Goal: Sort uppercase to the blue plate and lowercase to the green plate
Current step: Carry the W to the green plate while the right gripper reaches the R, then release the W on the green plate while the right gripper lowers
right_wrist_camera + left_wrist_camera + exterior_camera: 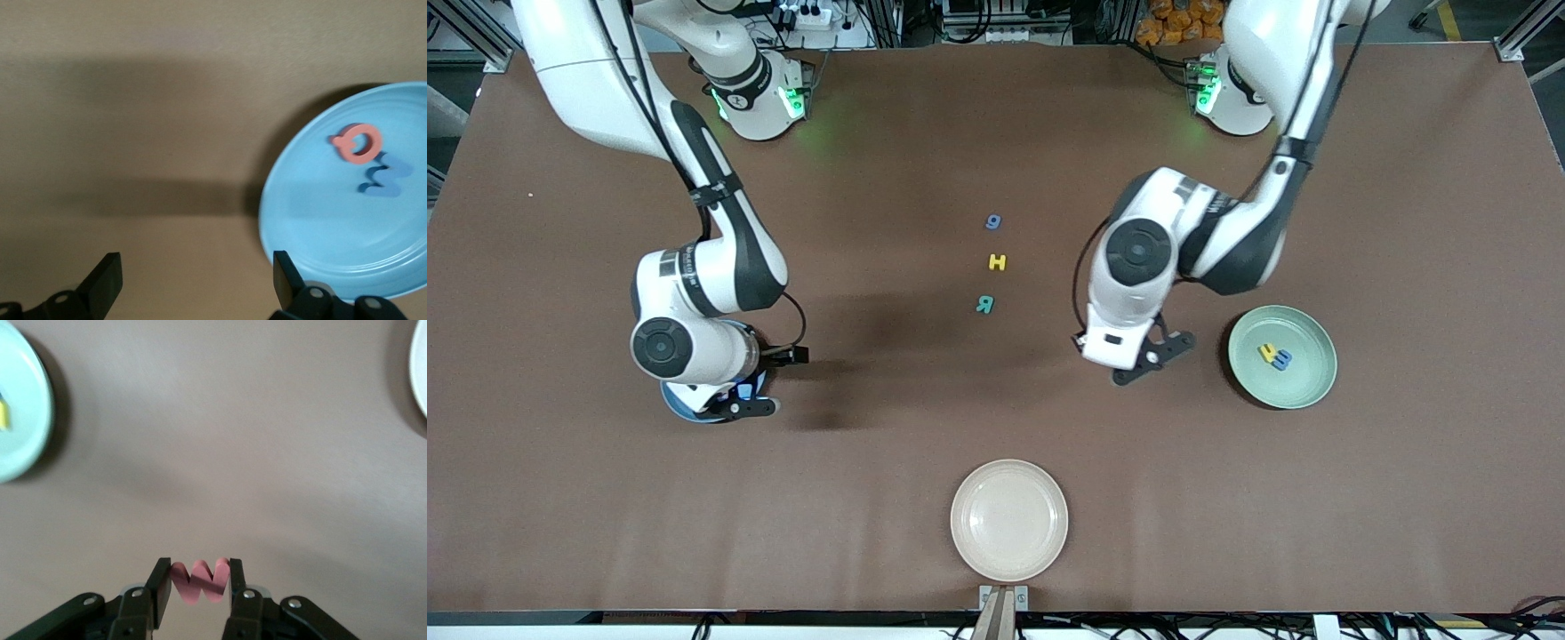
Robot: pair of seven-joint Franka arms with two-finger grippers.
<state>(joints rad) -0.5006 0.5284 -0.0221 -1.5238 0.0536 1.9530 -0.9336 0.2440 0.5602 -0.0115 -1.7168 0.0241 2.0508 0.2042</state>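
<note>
The left claw point(198, 581) is pinching the red m-like letter point(200, 579) above the bare surface point(889, 427) beside the green plate point(1307, 391), likely carrying it there. Only its wrist view is revealing that letter. The right claw point(193, 280) is hanging wide open at the blue plate point(313, 227), where red Q point(359, 143) and blue M point(383, 179) are lying.

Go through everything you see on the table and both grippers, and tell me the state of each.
Left gripper: shut on the red foam letter, over bare table beside the pale green plate.
Right gripper: open, empty, over the light-blue plate.
Light-blue plate: holds red Q and blue M.
Pale green plate: holds two letters.
Cream plate: empty.
Blue g, yellow H, teal R: unsorted on the table.
</note>
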